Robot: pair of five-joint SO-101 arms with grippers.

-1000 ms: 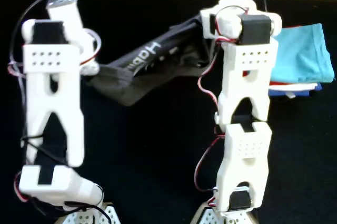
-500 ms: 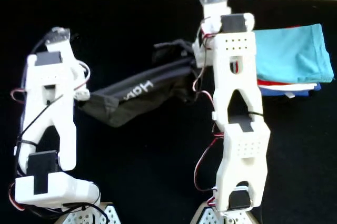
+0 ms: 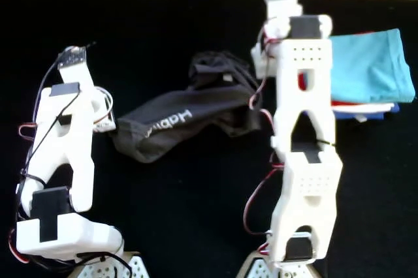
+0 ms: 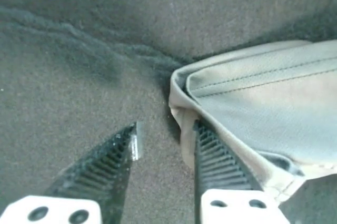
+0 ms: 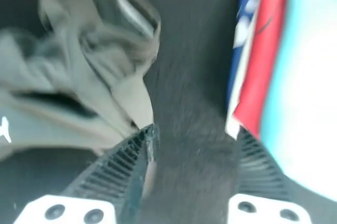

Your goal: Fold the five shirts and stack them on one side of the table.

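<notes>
From above, I saw the black shirt (image 3: 183,124) crumpled on the table (image 3: 196,213) between the arms. Close up, my left gripper (image 4: 164,139) stood open and held nothing, the shirt's stitched hem just beside one finger. The right gripper (image 5: 196,133) gaped wide over the bare table between the shirt and the folded stack (image 5: 295,87).

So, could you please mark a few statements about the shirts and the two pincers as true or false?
1. The crumpled dark grey shirt lies between the two arms. True.
2. The folded turquoise shirt lies under the other folded shirts. False: it tops the stack.
3. The left pincer is shut on the dark shirt. False: it is open, with the shirt's edge beside one finger.
4. The right pincer is open. True.
</notes>
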